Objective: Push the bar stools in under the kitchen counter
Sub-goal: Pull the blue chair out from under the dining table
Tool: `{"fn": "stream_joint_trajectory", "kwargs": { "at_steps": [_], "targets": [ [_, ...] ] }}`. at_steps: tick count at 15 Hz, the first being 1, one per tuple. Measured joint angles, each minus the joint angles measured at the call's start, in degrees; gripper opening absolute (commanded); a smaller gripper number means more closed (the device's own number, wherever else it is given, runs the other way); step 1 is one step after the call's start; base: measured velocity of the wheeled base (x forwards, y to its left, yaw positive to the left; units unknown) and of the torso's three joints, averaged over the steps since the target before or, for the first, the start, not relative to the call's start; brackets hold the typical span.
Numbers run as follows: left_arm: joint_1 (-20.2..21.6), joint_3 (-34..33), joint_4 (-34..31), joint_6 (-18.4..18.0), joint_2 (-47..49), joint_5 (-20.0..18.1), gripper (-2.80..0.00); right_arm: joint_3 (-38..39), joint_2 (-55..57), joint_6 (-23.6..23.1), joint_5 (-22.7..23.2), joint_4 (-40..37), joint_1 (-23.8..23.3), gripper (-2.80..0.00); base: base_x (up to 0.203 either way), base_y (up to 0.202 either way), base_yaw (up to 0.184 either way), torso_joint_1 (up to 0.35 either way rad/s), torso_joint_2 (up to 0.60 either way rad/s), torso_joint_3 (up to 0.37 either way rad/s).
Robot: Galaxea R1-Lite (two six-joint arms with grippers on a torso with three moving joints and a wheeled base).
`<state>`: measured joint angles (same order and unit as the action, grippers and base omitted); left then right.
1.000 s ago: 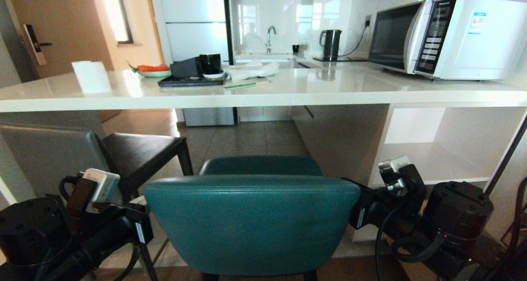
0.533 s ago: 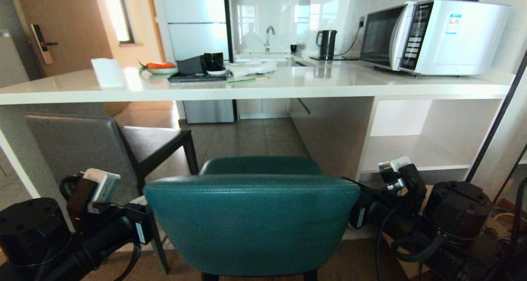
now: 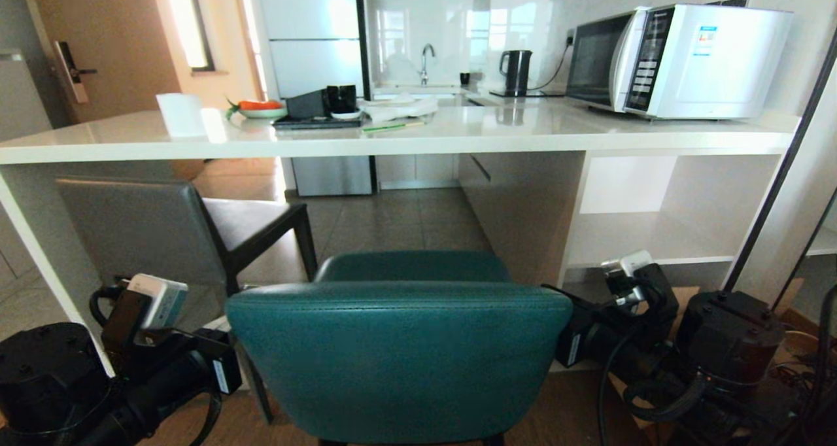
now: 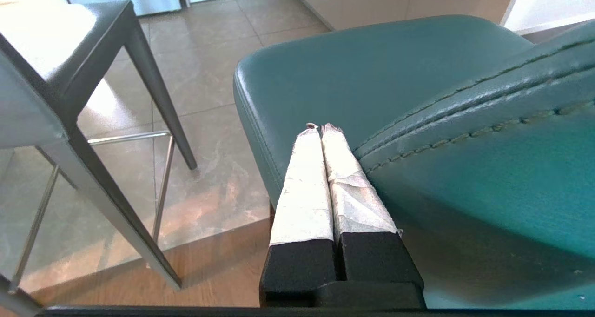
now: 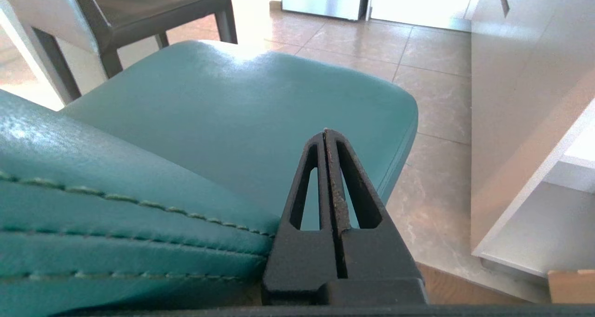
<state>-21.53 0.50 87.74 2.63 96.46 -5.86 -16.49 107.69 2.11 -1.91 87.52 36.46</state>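
The teal bar stool (image 3: 399, 354) stands right in front of me, its padded back facing me and its seat (image 4: 372, 75) pointing toward the kitchen counter (image 3: 392, 146). My left gripper (image 4: 320, 127) is shut and lies against the left end of the stool's back. On the other side, my right gripper (image 5: 325, 132) is shut against the right end of the back, over the seat (image 5: 232, 108). Neither holds anything. The grey bar stool (image 3: 140, 230) stands at the left, its seat partly under the counter.
On the counter are a microwave (image 3: 680, 60), a kettle (image 3: 515, 72), a dark tray with cups (image 3: 317, 122) and a white roll (image 3: 181, 114). Open white shelves (image 3: 654, 237) fill the counter's right end. A black pole (image 3: 778, 184) slants at the right.
The whole view has shifted: the counter and microwave look smaller and farther off, so the camera has moved. The teal stool keeps its place between my two shut grippers.
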Motion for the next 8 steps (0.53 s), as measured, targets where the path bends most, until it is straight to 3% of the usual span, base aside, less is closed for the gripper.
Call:
{"fn": "stream_joint_trajectory", "kwargs": {
  "at_steps": [8],
  "targets": [
    [-0.85, -0.5, -0.45, 0.48, -0.11, 3.42, -2.8, 1.85, -0.73, 0.33, -0.7, -0.05, 0.28, -2.8, 0.0, 0.0, 0.0, 0.0, 0.0, 0.0]
  ]
}}
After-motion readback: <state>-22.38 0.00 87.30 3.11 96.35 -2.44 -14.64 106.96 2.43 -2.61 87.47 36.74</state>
